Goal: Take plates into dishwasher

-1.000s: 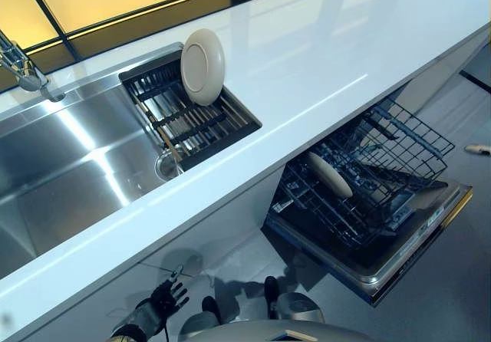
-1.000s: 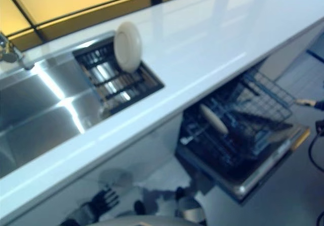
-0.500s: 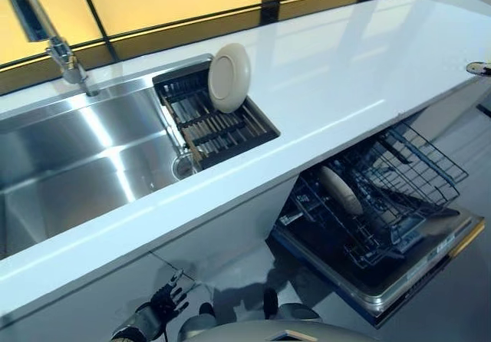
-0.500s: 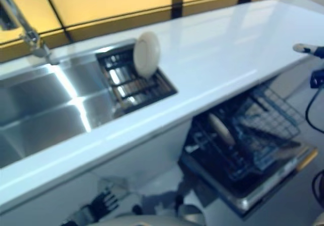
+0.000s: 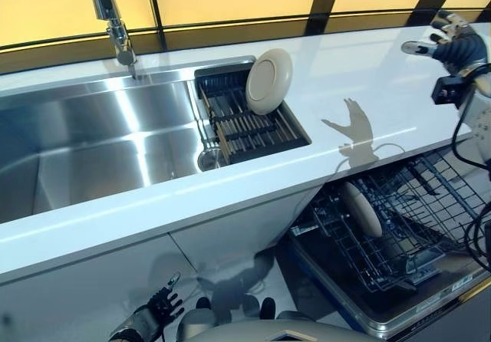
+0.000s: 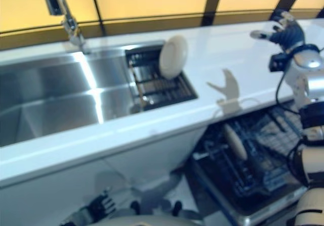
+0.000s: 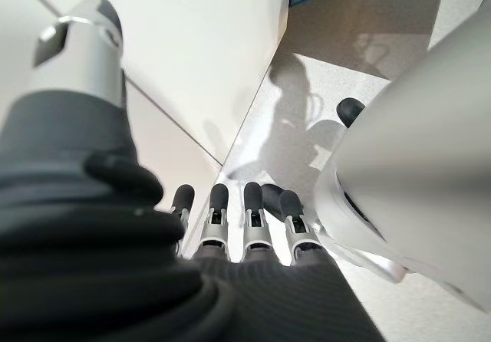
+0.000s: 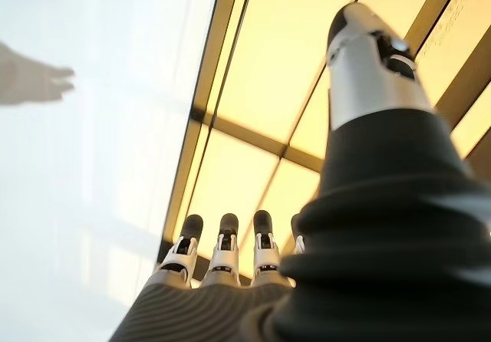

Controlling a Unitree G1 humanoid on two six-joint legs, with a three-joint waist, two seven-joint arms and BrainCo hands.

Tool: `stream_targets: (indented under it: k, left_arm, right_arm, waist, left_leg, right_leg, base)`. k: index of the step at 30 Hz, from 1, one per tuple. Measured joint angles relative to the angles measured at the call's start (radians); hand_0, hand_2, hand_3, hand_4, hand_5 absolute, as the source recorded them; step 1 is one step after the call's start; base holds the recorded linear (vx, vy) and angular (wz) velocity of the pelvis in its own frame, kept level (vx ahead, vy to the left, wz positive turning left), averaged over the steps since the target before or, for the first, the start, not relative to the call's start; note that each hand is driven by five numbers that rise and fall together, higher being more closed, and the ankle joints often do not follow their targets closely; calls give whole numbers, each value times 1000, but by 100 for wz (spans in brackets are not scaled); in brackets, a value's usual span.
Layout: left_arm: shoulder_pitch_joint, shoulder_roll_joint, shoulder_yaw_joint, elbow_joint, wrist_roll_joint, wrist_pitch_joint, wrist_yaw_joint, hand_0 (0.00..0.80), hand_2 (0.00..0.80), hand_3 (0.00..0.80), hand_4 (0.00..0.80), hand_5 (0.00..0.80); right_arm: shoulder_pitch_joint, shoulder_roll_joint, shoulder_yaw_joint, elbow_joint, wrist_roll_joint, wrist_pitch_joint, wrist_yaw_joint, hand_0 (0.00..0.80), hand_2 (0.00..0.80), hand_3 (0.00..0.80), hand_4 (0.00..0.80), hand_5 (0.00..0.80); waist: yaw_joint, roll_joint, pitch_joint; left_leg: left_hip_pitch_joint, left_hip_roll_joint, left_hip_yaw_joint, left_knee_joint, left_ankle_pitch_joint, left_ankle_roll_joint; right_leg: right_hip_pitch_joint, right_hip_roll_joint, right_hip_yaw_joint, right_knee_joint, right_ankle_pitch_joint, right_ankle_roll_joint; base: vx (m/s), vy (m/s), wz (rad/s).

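Dishwasher open under the white countertop, lower rack pulled out with one plate already slotted; second plate upright in the sink drying rack, not yet taken. Right hand raised over the counter's far end, fingers spread, empty, well apart from that plate. Left hand low by the cabinet front, fingers relaxed, holding nothing.

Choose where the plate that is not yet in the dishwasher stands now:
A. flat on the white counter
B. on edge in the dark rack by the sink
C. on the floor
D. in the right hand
B: the plate stands on edge in the dark rack beside the sink; the right hand is empty, fingers straight.
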Motion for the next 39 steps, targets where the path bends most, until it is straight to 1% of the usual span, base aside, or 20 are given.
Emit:
stream_targets:
  k: [5,8,11,13,19,24,28,30,33,39]
  left_arm:
    - [-11,0,-1,-7,-19,2,28,0,0,0,0,0]
    - [-18,0,-1,-13,-43,2,38,0,0,0,0,0]
    - [-38,-1,0,-35,-56,4,47,0,0,0,0,0]
    - [-44,-1,0,-40,-74,5,50,0,0,0,0,0]
    - [-89,-5,-1,-52,-117,11,72,0,0,0,0,0]
    - [-105,-7,0,-54,-137,11,79,0,0,0,0,0]
    - [-107,-7,0,-58,-158,11,79,0,0,0,0,0]
    - [-109,-9,0,-60,-161,12,79,0,0,0,0,0]
    - [-115,-9,-1,-60,-161,16,79,0,0,0,0,0]
    - [-118,-10,0,-60,-161,16,79,0,0,0,0,0]
  right_arm:
    - [-28,54,1,18,42,9,-12,0,0,0,0,0]
    - [-43,83,4,36,75,9,-16,0,0,0,0,0]
    - [-57,89,7,47,117,8,-25,0,0,0,0,0]
    - [-57,100,7,51,120,8,-25,0,0,0,0,0]
    - [-75,120,7,79,140,-16,-25,0,0,0,0,0]
    - [-118,144,7,86,162,-41,-22,0,0,0,0,0]
    - [-145,160,8,98,165,-56,-16,0,0,0,0,0]
    - [-146,161,8,99,168,-62,-11,0,0,0,0,0]
    - [-152,162,8,100,179,-62,-10,0,0,0,0,0]
    - [-184,173,26,100,203,-75,-11,0,0,0,0,0]
  waist:
    - [7,20,16]
    - [7,42,36]
    - [7,63,67]
    - [7,66,73]
    - [8,74,122]
    - [8,99,156]
    - [8,110,164]
    - [11,112,168]
    - [27,115,171]
    - [31,114,172]
  left_leg:
    - [-25,-1,-11,0,7,1]
    - [-31,-1,-19,0,8,0]
    - [-39,0,-22,0,14,-1]
    - [-52,1,-23,1,15,-3]
    - [-71,1,-36,1,21,-3]
    - [-73,0,-40,1,23,-3]
    - [-90,-1,-47,1,27,-4]
    - [-92,-1,-48,1,28,-3]
    - [-93,-1,-49,1,28,-3]
    - [-97,-2,-62,1,31,-4]
  right_leg:
    - [-18,0,-6,0,3,-3]
    - [-21,0,-13,0,3,-3]
    - [-28,1,-15,0,4,-4]
    - [-40,3,-16,1,4,-4]
    - [-53,3,-29,3,6,-6]
    - [-53,2,-33,3,5,-6]
    - [-66,1,-40,3,6,-6]
    - [-68,1,-41,3,6,-7]
    - [-68,1,-43,3,6,-7]
    - [-65,0,-58,3,6,-7]
  base:
    - [-60,-23,6]
    - [-67,-16,6]
    - [-69,-23,3]
    - [-47,-26,2]
    - [-44,-28,6]
    - [-46,21,3]
    - [-29,38,4]
    - [-9,12,2]
    - [0,0,0]
    - [7,6,6]
